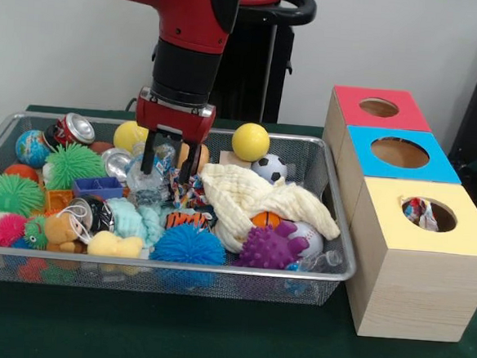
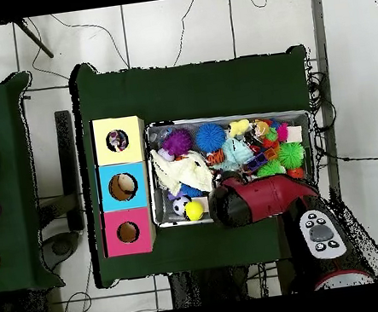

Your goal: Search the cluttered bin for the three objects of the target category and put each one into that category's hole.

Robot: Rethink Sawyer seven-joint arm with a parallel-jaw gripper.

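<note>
The wire mesh bin [image 1: 175, 264] is full of toys and also shows in the overhead view [image 2: 222, 118]. My gripper [image 1: 167, 164] is open and lowered into the bin's back middle, its fingers [image 1: 147, 161] either side of a clear crumpled item. A small printed fabric piece [image 1: 191, 194] lies just below and right of the fingertips. Another printed piece [image 1: 419, 212] sits in the round hole of the yellow-topped cube [image 1: 456, 235], also seen from overhead [image 2: 118, 139]. In the overhead view the arm [image 2: 262, 198] hides the gripper.
A cream cloth [image 1: 237, 194] lies right of the gripper over some balls. A yellow ball [image 1: 250, 141], soccer ball [image 1: 269, 167], spiky balls and cans crowd the bin. The blue-topped cube [image 1: 400, 153] and red-topped cube [image 1: 380, 109] stand behind the yellow one.
</note>
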